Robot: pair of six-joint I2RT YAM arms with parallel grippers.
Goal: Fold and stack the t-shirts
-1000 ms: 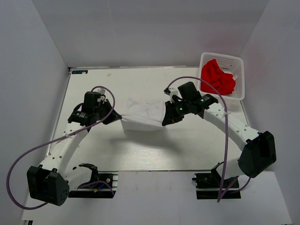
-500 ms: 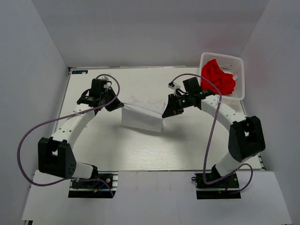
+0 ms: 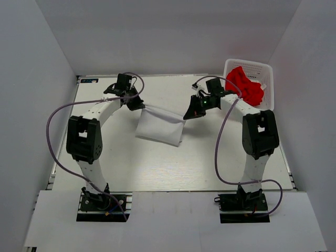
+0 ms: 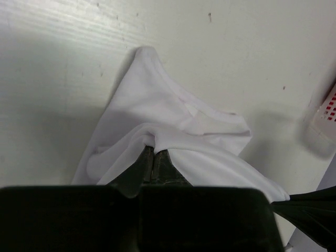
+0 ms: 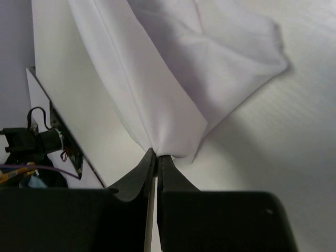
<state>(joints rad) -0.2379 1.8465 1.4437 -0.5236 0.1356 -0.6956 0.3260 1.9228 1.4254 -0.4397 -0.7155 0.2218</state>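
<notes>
Plain white t-shirt (image 3: 160, 127), draped, softly creased; red t-shirt (image 3: 243, 86) crumpled

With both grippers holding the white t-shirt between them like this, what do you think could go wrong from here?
1. The left gripper and right gripper each pinch only a small bit of the plain white cloth t-shirt; a tug could pull it free.
2. The cloth hangs bunched and creased between them, so it may land wrinkled.
3. The right arm works close to the white plastic lattice basket and might nudge it.
</notes>
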